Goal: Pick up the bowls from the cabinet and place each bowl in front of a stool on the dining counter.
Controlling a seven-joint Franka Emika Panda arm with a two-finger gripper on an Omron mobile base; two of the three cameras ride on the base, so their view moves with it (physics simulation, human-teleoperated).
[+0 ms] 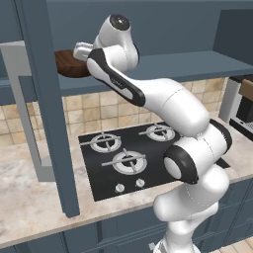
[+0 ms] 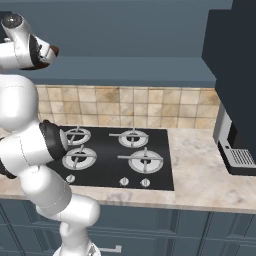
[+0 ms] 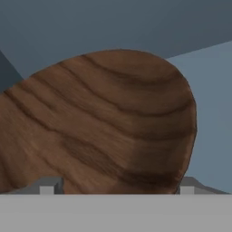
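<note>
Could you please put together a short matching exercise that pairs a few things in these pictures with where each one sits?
Things:
1. wooden bowl
2. gas hob
3. tiled wall
4. claw

Places:
A. set into the beige counter
B. between the shelf and the counter
C. on the cabinet shelf
D. right up against the bowl

Pairs: 1-C, 2-A, 3-B, 4-D
</note>
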